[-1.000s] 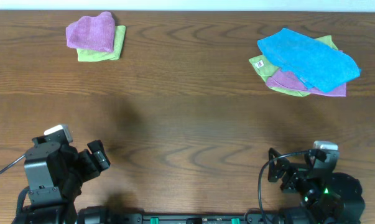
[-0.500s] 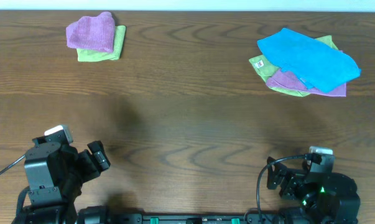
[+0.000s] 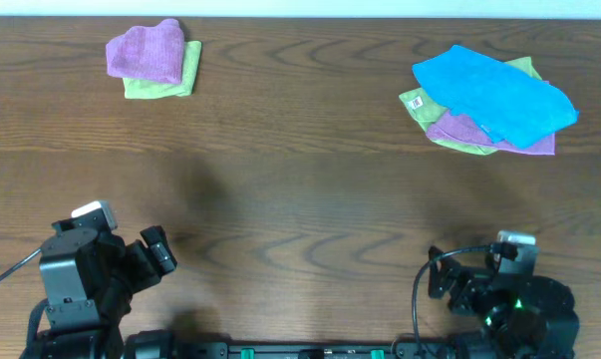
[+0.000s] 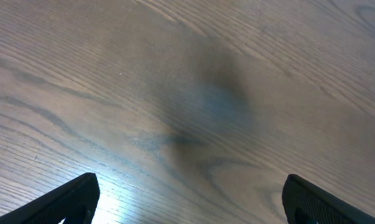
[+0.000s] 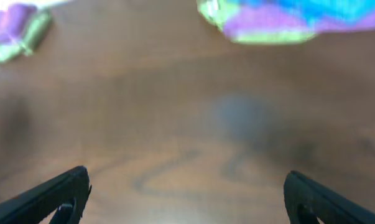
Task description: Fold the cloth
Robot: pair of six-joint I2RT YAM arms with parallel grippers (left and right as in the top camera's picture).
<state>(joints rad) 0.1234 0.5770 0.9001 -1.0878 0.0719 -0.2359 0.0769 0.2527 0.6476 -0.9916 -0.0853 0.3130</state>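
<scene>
From overhead you get even, fairly bright light and a sharp picture, with only a faint, soft-edged shadow on the worktop (image 3: 205, 194) left of centre. Your left wrist view is crisp enough to read the wood grain, but a white glare patch sits at the lower left and a blurry dark shadow at centre. Your right wrist view is soft all over — grain smeared, the heap of cloths (image 5: 287, 15) reduced to fuzzy colour, a dim smudge of shadow mid-frame.
</scene>
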